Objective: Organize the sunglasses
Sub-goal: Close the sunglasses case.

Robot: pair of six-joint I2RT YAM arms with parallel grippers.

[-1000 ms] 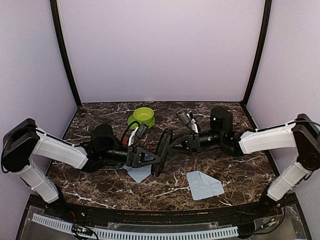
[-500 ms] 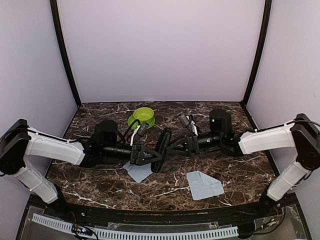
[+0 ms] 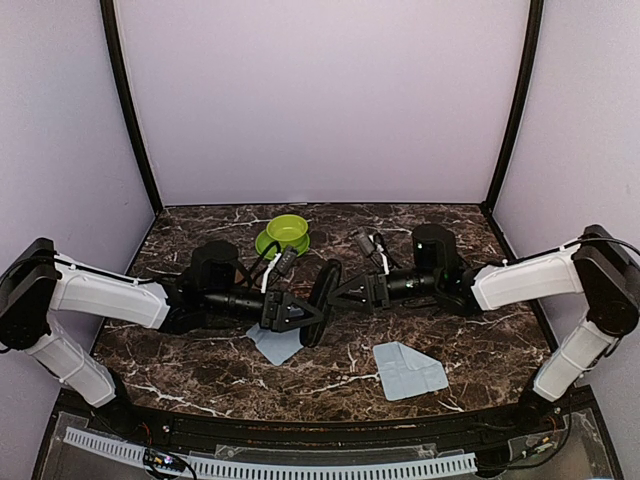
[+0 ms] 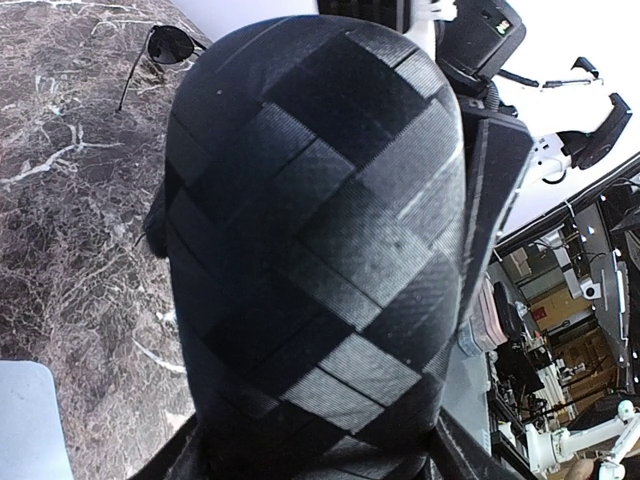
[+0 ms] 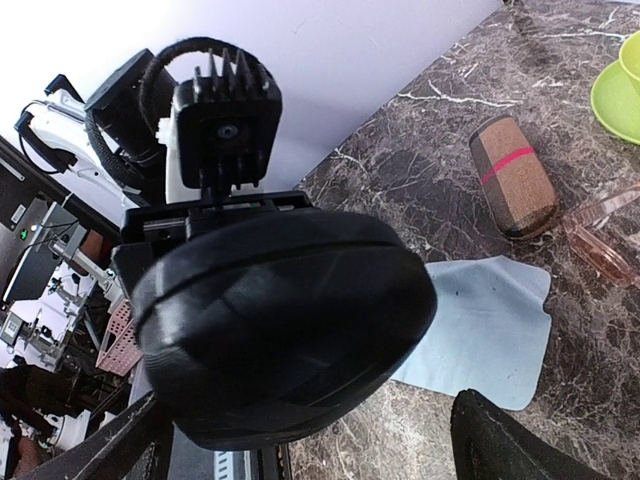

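Left tool (image 3: 306, 312): closed on the black case (image 3: 322, 300), which it grips by one end so that the woven shell fills its wrist view. Right tool (image 3: 340, 292): jaws spread wide to either side of the opposite end of the same case, with both fingers clear of the shell and no grip shown. The two tools meet tip to tip above the middle of the tabletop (image 3: 480, 340), with the case held off the surface between them. Whether the case lid is latched or ajar cannot be told. Ahead of the left tool, past the case, the black wire sunglasses (image 4: 165, 45) lie loose on the tabletop. Ahead of the right tool lie a pale blue cloth (image 5: 480, 320), the brown striped case (image 5: 515, 175) and, just beside that case, the reddish sunglasses (image 5: 600, 240). The green bowl (image 5: 630, 75) sits farther out. A second cloth (image 3: 410, 368) lies beneath and to the near side of the right tool. Progress, as judged: early. Neither pair of sunglasses is in a case or in a tool, and only the black case has been taken up. Opening a case, loading each pair and closing up all appear to remain.
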